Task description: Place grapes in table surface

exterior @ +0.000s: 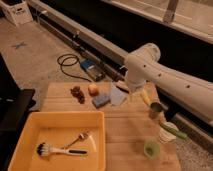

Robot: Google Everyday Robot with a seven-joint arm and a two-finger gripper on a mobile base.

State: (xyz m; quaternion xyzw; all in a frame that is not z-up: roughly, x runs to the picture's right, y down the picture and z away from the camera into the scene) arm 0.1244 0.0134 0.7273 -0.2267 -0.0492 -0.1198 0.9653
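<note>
And there were the grapes [77,93], down on the table [131,134] near its far-left corner, a dark little bunch lying on the planks. Just beside them, toward the middle of the far edge, sat 1 orange cube [93,89], close but with a sliver of wood between. Nearer the front edge lay 1 blue block [101,100], its far corner almost at the cube. A pale cloth [118,95] was spread next to the block, touching or nearly touching it. The white arm [165,77] stretched in from the right edge and bent at a fat joint above the far edge. The gripper [121,86] hung pale beneath that joint, just right of the cloth and well apart from the grapes; wide or narrow, I could not tell. Along the right edge stood 1 metal cup [155,110], with a yellowish thing [144,97] lying just behind it. Then came a white cup [166,134] with a green stick [173,131] across it, and 1 small green bowl [152,148] near the near-right corner. The yellow tray [62,116] filled the near-left corner, holding 1 brush [56,150] and a fork-like piece [80,137].
</note>
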